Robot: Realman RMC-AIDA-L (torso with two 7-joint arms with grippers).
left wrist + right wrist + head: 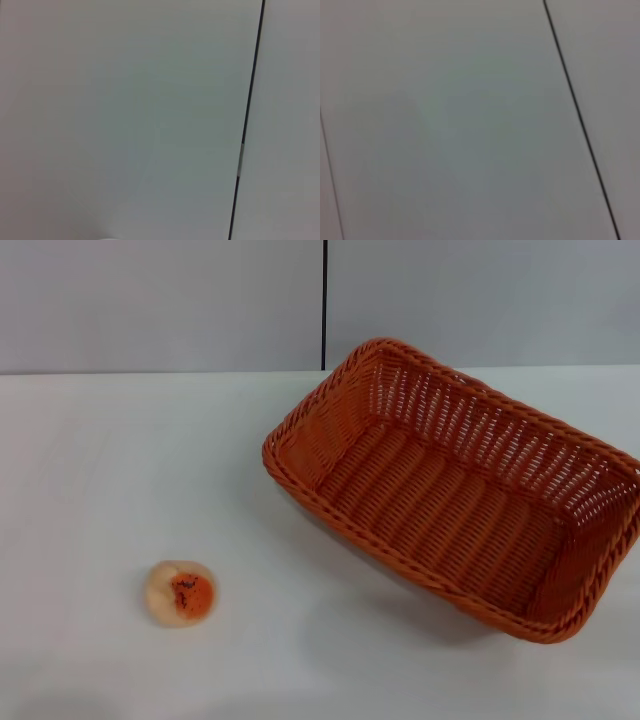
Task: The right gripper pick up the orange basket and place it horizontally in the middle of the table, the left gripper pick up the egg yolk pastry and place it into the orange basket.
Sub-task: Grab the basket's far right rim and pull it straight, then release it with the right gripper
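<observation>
On the right half of the plain white desk (90, 460) sits the large rectangular orange-brown woven wicker basket (455, 505), skewed at a diagonal, its far corner toward the back edge and its near corner running out toward the right side of the head view. It is empty. Well apart from it, near the front left, lies the small round pale-cream egg yolk pastry (181, 592), its orange patch with dark specks facing up.

Neither arm shows in any view — both wrist cameras see only blank grey panels with dark seams, so the state of the left and right jaws cannot be told.

The basket looks light and fairly stiff, with some give in the weave; the braided rim on a long side seems the surest place to pinch. The pastry is likely soft and crumbly — a gentle hold across its sides would suit.

No brand, label or writing is readable anywhere.
</observation>
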